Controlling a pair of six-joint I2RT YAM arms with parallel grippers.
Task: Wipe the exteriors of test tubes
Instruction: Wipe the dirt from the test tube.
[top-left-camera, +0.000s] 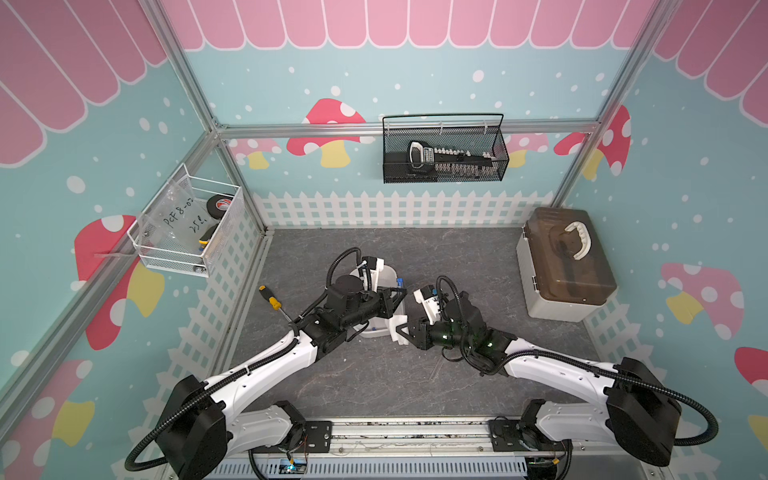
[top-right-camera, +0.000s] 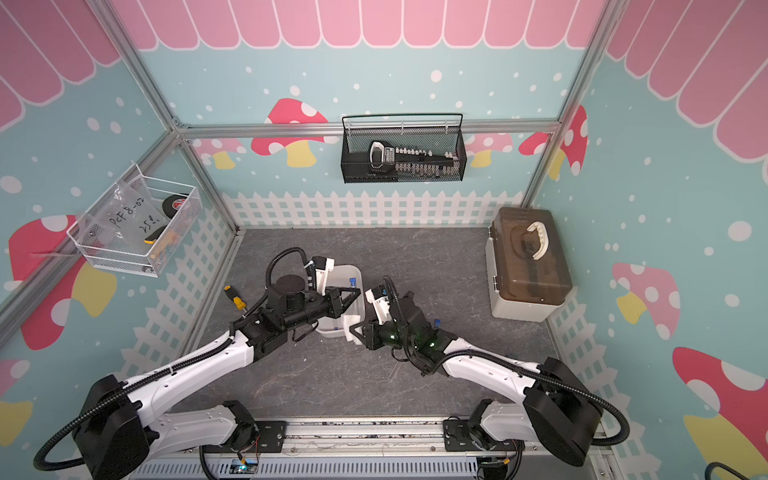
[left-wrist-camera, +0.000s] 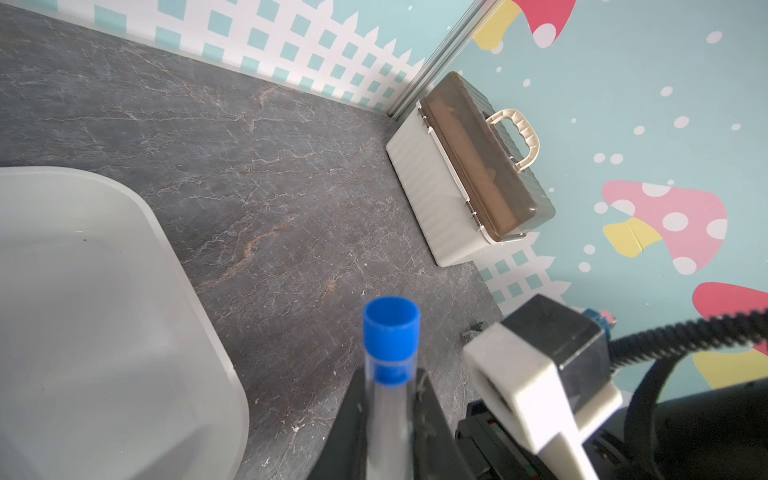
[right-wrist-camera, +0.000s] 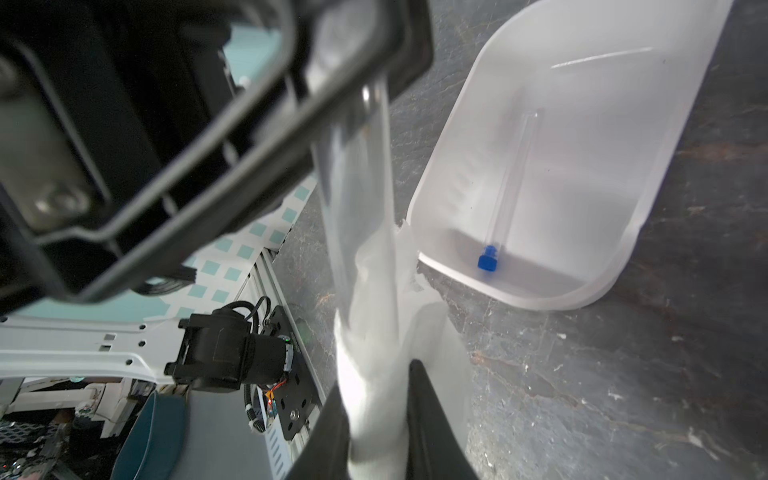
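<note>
Left hand (left-wrist-camera: 390, 399) is clenched on a clear test tube (left-wrist-camera: 390, 340) just below its blue cap, holding it above the worktop (top-left-camera: 457, 257) with the cap toward 12 o'clock in both top views. Right hand (right-wrist-camera: 376, 432), at 6 o'clock of the left, grasps a white cloth (right-wrist-camera: 370, 316) wrapped around the tube's uncapped end. A second test tube (right-wrist-camera: 511, 178) lies in the white tray (right-wrist-camera: 540, 305), at 9 o'clock of the hands.

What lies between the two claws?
A clear test tube spans it: the left claw grips one end, the right claw pinches a white cloth around the other. The right wrist view shows this.
</note>
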